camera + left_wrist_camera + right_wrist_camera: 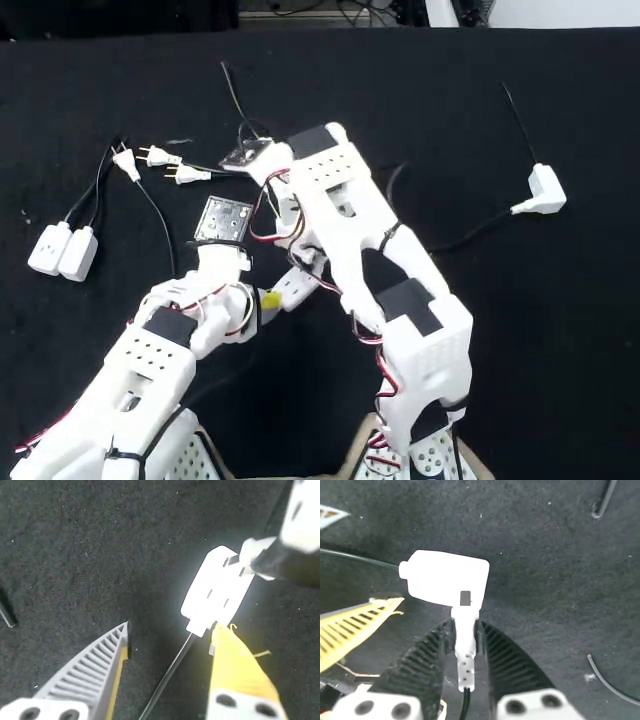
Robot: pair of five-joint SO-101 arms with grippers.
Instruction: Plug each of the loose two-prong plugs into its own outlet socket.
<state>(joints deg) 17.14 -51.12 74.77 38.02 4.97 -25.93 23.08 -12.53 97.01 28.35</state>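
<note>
"Plugs [160, 156], the loose ones: where did they lie?"

"Start at the left edge. Two white sockets [63, 251] sat side by side on the black worktop [500, 350], touching each other, with black cables running away from them toward the far side. Just right of those and farther back lay the three plugs, close together, prongs pointing left."

"And the left end effector [170, 630]?"

"It was open, near the middle of the worktop. Its grey finger [97, 670] touched nothing. Its yellow finger [240, 675] rested against the cable end of a third socket [217, 587], whose slotted face showed in the left wrist view."

"The right one?"

"The right end effector [465, 626] was clamped on a white plug [465, 655], with a black finger on each side of it. The plug's front met the third socket at its slots. How deep the prongs sat, I couldn't tell."

"Anything farther right?"

"A white angled connector [545, 190] lay well apart at the far right, with a black cable leading off it."
</note>
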